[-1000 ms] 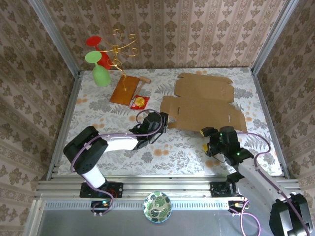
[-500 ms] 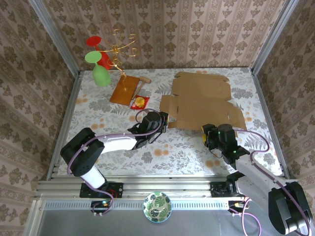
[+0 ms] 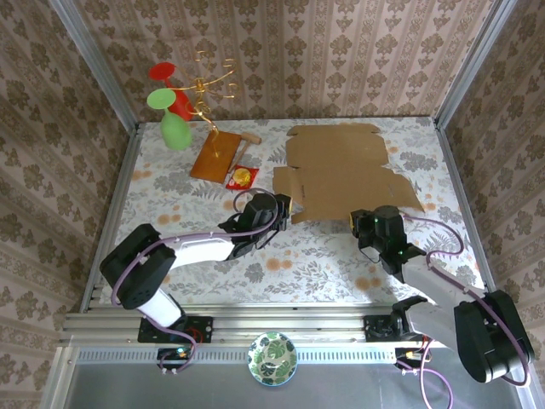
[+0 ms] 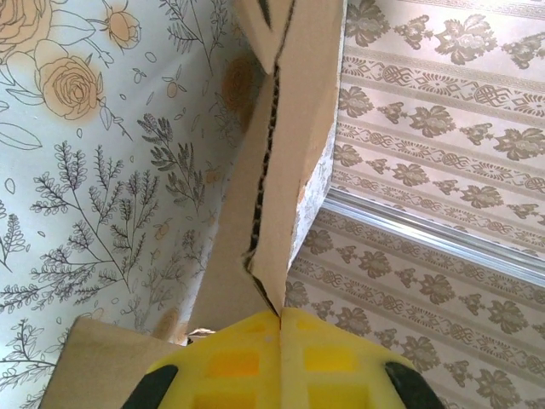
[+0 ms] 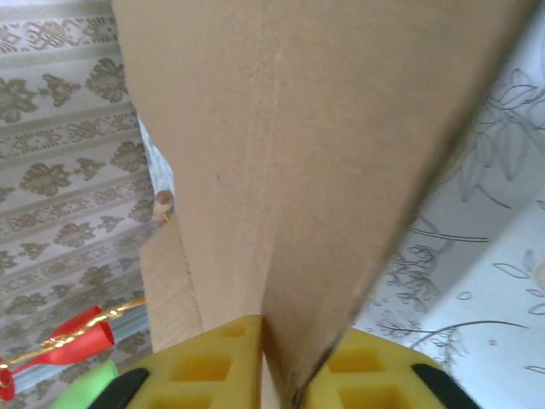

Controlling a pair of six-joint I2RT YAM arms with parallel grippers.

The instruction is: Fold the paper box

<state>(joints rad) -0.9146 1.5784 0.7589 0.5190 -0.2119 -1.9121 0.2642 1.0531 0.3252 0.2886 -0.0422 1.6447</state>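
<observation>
— Gripping what, at the near edge?
— Left hand (image 3: 282, 208) pinched shut on the paper box (image 3: 341, 166); right hand (image 3: 363, 220) clamped on its near-right edge.
— Best way to fold?
— Lift both sides evenly, bend along the creases.
— Looks?
— Plain brown corrugated sheet, mid-desk (image 3: 315, 256), flaps reaching toward the far wall.

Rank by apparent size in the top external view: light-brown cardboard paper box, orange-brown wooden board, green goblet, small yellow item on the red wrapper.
Largest: light-brown cardboard paper box, clearly.
Next: orange-brown wooden board and green goblet look alike; unranked.
Smallest: small yellow item.
</observation>
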